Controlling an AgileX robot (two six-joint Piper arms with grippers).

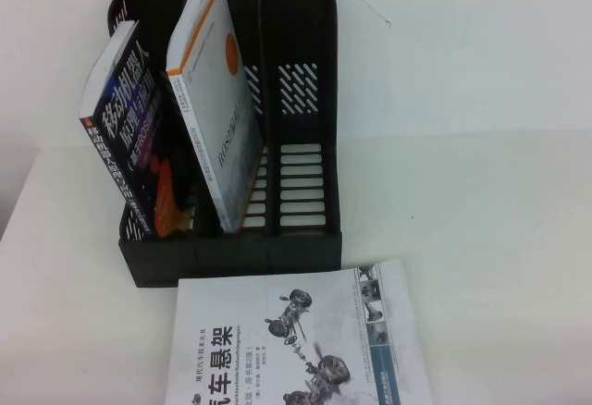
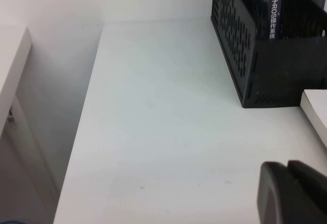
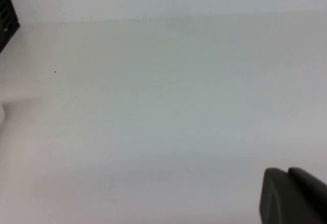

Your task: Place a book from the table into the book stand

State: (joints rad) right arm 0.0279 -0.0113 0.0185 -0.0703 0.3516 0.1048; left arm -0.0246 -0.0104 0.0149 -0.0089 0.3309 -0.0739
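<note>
**Book flat in front of the stand, both grippers off to the sides**

The book (image 1: 301, 340) lies flat on the table (image 1: 490, 192), front cover up, its far edge just beside the front lip of the stand (image 1: 305, 100). It reaches out of the high view at the near edge. Nothing lies on it and nothing grips it.

The stand sits at the back of the table with its open side up and toward the robot. Two of its three compartments are taken. A dark book (image 1: 125, 137) leans in the left one. A white book with an orange corner (image 1: 217, 118) stands tilted in the middle one, its top leaning left toward the dark book. The right compartment shows only its slotted floor and back panel.

Neither arm shows in the high view. The left gripper (image 2: 294, 193) is low over bare table to the left of the stand, with the stand's perforated side wall and the dark book's spine ahead of it and a corner of the book at the picture's edge. The right gripper (image 3: 294, 196) is over bare table to the right, only a sliver of the stand in sight. For both, just a dark finger stub shows, but both claws are shut on nothing.
</note>
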